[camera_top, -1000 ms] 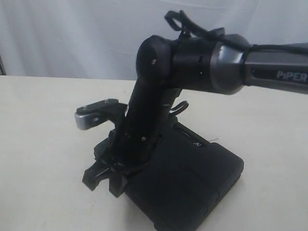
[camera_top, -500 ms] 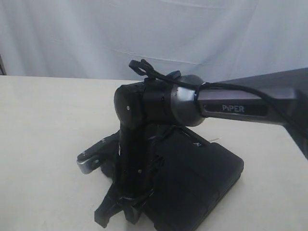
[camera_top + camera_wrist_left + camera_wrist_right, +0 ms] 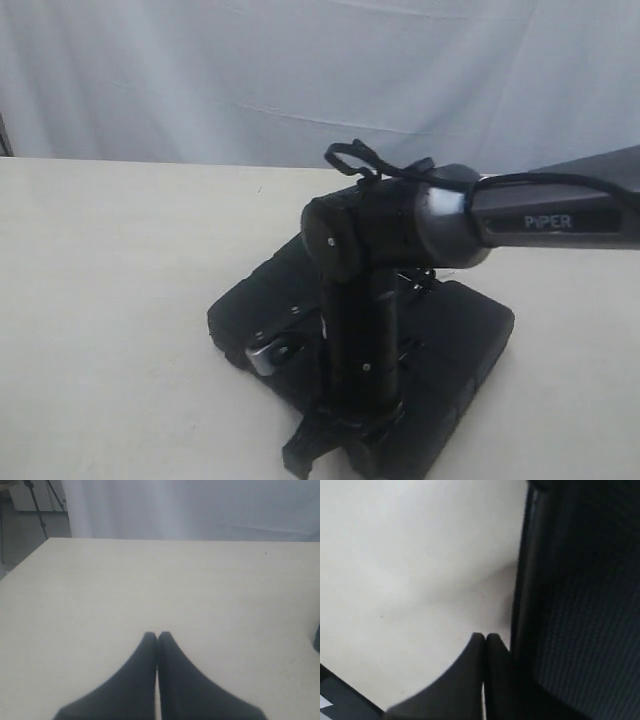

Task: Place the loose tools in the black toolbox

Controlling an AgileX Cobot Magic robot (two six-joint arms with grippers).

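The black toolbox (image 3: 470, 330) lies flat on the cream table with its lid down, and its ribbed shell (image 3: 580, 605) fills one side of the right wrist view. My right arm reaches over it from the right. My right gripper (image 3: 305, 458) (image 3: 484, 636) is shut and empty, low at the toolbox's near edge and pressed close against its side. My left gripper (image 3: 157, 634) is shut with nothing in it, over bare table; the exterior view does not show it. The loose tools are out of view.
The cream table (image 3: 110, 300) stretches to the left of the toolbox, with a white curtain (image 3: 200, 70) behind it. A tripod (image 3: 40, 502) stands beyond the table's far corner. A dark edge (image 3: 317, 637) shows at the side of the left wrist view.
My right arm has swung lower and to the right along the toolbox's near side, with its gripper shut throughout. The toolbox's right corner sits slightly further back than before.
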